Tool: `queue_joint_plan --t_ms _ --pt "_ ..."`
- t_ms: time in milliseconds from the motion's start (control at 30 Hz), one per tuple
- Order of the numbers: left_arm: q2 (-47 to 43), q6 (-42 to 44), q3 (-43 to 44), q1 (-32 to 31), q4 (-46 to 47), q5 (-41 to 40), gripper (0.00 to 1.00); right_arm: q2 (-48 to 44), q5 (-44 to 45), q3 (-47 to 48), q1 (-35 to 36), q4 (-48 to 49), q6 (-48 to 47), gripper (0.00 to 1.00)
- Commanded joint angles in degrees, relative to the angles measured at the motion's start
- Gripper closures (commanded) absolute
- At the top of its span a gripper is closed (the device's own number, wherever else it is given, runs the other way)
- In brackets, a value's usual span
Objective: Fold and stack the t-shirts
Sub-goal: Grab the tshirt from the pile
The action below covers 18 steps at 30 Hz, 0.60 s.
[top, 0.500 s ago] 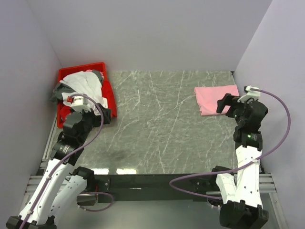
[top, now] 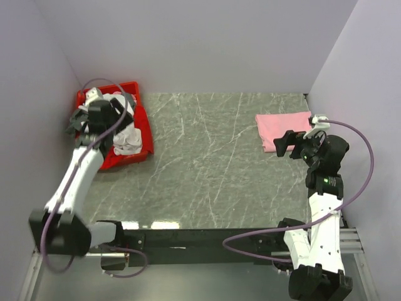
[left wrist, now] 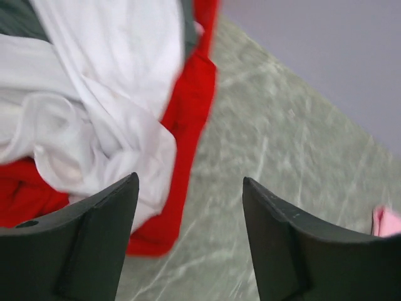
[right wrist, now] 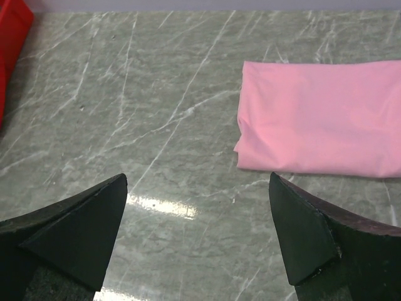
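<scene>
Pink t-shirt (right wrist: 319, 116) folded flat, white t-shirt (left wrist: 94, 113) crumpled

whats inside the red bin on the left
A crumpled white t-shirt heaped in the red bin, with some dark grey and red cloth beside it. Whatever lies under the heap, and most of the bin's floor, is covered.

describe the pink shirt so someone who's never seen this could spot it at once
On the grey marbled table, look to the far right corner, across from the red bin on the left. The pink shirt lies flat, folded into a rectangle. It is the only pink cloth on the table; the other clothes are mostly white, grey and red, heaped in the bin.
</scene>
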Motion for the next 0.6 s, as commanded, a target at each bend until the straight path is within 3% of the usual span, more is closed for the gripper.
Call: queue_joint_plan --t_ms 0,133,233,567 --pt "10.07 -7.80 9.03 4.81 -7.08 -0.37 0.30 -1.14 -2.17 -0.54 0.01 1.14 -0.81 0.00" --pt "22.02 -11.40 20.00 5.61 -14.44 -5.11 0.29 0.00 -2.52 0.07 0.01 0.08 -1.25 0.00" --pt "25.82 -16.24 24.42 5.61 -22.18 -11.53 0.28 0.96 -2.00 0.86 0.10 -0.80 -1.42 0.00" --pt "21.44 -19.41 19.95 5.61 -22.65 -19.98 0.27 1.32 -2.43 0.95 0.01 -1.15 -1.07 0.00"
